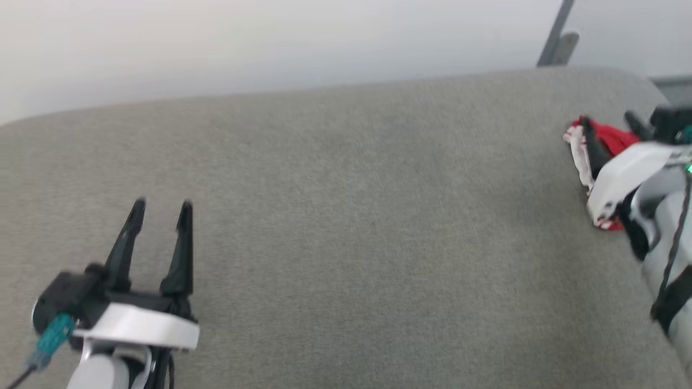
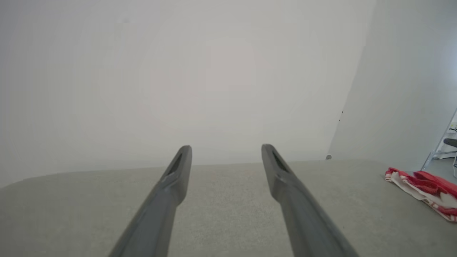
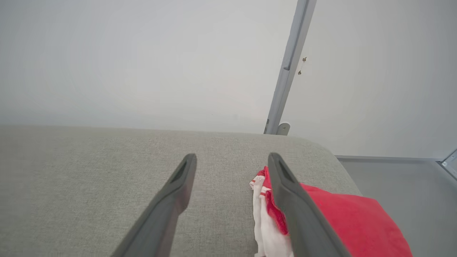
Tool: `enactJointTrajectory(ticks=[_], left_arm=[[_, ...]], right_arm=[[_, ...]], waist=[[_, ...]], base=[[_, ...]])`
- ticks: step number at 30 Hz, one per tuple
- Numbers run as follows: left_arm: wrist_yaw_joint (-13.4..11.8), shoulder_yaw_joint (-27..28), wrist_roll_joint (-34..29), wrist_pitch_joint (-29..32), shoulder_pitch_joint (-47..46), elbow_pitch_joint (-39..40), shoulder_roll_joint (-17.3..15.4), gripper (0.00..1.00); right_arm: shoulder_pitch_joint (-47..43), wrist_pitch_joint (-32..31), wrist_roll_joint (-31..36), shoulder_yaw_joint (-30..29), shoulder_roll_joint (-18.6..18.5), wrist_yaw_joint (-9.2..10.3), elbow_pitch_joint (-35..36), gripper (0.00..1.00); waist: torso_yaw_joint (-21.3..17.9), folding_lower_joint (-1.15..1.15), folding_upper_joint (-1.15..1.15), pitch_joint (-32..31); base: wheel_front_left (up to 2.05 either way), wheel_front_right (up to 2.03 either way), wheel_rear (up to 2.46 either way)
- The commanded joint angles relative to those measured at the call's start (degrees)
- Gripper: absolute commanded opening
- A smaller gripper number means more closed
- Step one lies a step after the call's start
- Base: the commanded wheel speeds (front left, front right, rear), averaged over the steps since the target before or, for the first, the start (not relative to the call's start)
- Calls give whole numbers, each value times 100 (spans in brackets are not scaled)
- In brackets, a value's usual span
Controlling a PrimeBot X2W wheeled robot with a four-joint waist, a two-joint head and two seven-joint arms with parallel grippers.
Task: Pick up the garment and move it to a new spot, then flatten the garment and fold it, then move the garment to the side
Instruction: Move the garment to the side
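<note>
Where the grey surface [image 1: 346, 216] ends on the robot's right, the garment [image 1: 616, 139] lies as a compact red and white bundle, close to the rounded corner. In the right wrist view the garment [image 3: 350, 221] shows a smooth red part and a white part with red stripes at its side toward the middle of the surface [image 3: 89, 185]. In the left wrist view the garment [image 2: 425, 189] is far to the right, at the edge of the surface [image 2: 228, 214].

The right jaws are spread wide and grasp nothing. They are well above the garment: one of the fingers [image 3: 303, 221] passes in front of the red cloth, the other finger is over bare fabric. Neither finger touches the cloth.

The left jaws are also spread wide and empty. Their fingers [image 1: 181, 248] are over the bare surface at the lower left of the head view, well apart from the garment, and they point toward the pale wall [image 1: 270, 43].

Behind the corner near the garment a grey pole [image 3: 289, 67] stands against the wall, and beside the surface a grey floor [image 3: 400, 185] is visible.
</note>
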State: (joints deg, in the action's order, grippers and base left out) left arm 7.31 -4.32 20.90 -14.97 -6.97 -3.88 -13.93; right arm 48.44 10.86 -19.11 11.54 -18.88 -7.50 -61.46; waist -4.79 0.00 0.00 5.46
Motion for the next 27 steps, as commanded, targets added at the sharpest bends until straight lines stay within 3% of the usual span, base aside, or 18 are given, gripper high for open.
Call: enactJointTrajectory(ticks=[1,11,21,27], left_arm=[[15,66,-57,-27,141,-1,44,100],[15,654,-120,-27,1098,-85,198,100],[15,862,-248,-27,1609,-47,394,100],[15,840,-269,-27,1811,-88,447,100]], right_arm=[[-172,63,-81,51,50,2,67,100],[-1546,396,-413,206,-9,2,1306,100],[-2956,426,-206,-484,137,2,2756,100],[-4103,429,109,-1137,572,2,3922,100]], waist=[[152,0,0,-186],[417,0,0,-638],[553,0,0,-835],[602,0,0,-929]], base=[[0,0,0],[0,0,0],[0,0,0],[0,0,0]])
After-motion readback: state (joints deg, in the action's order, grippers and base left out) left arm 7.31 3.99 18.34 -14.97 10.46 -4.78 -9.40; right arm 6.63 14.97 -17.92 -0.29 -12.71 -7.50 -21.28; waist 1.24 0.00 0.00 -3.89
